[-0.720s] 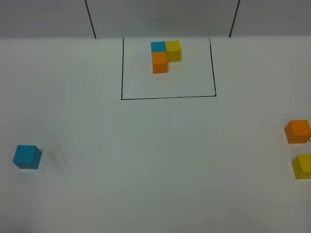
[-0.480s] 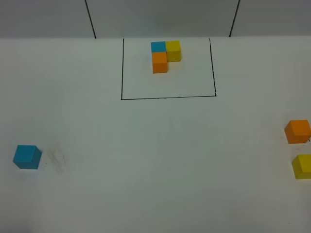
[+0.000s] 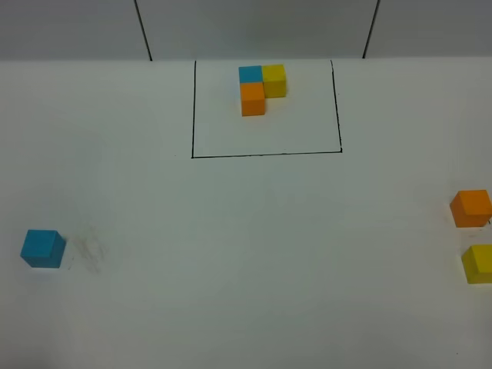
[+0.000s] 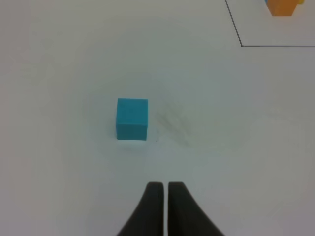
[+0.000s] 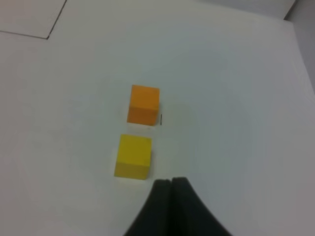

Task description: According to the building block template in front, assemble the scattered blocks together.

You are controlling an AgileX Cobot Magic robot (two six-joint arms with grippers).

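The task was judged to be at its very start, with nothing assembled yet. The template (image 3: 257, 86) was seen at the far middle of the counter (image 3: 246, 254), inside a black outline (image 3: 265, 154). It was made up of a blue cube at the far left, a yellow one touching it on the right, and an orange one touching the blue on the near side.

The three loose pieces were found scattered. The blue block (image 3: 41, 248) was set at the near left. The orange block (image 3: 470, 207) and the yellow block (image 3: 478, 263) were placed at the right edge, near each other but apart, and well away from the blue one.

The left claw (image 4: 165, 186) was held narrow and empty, its fingers pressed together, short of the blue block. The right claw (image 5: 170, 182) was likewise closed on nothing, just short of the yellow block.

All three pieces were left to be gathered and joined in the template's pattern.
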